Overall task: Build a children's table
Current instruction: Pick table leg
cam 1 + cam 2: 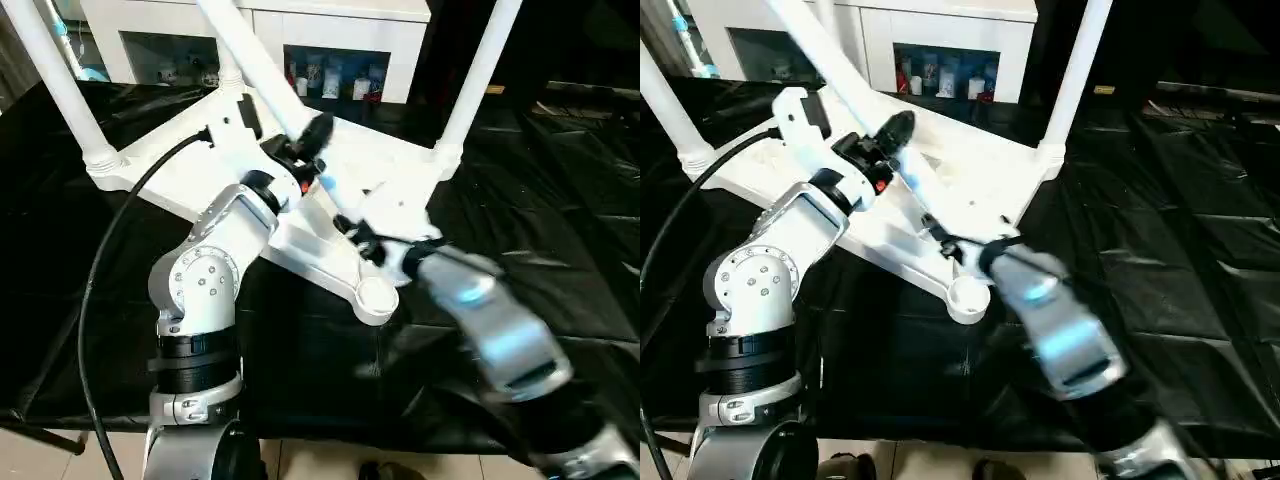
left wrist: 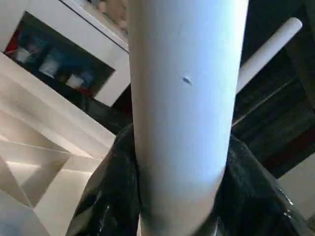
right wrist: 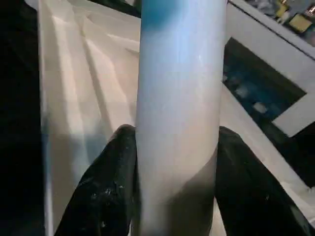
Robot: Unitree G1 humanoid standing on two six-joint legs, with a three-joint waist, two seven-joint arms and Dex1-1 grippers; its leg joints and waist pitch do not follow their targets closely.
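Observation:
The white table top (image 1: 395, 150) lies upside down on a black cloth. White legs stand in its left corner socket (image 1: 100, 158) and right corner socket (image 1: 447, 152). The near corner socket (image 1: 375, 297) is empty. Both grippers hold a fourth white leg (image 1: 255, 60), which tilts from upper left down over the top. My left gripper (image 1: 312, 135) is shut on the leg higher up, its black fingers (image 2: 113, 177) on either side of the tube (image 2: 182, 98). My right gripper (image 1: 360, 235) is shut on the leg's lower part (image 3: 177, 123), just behind the empty socket.
A white cabinet (image 1: 330, 30) with small items on its shelves stands behind the table. The black cloth (image 1: 560, 200) spreads wide to the right, and its front edge (image 1: 300, 430) meets the floor. A black cable (image 1: 100, 280) loops along my left arm.

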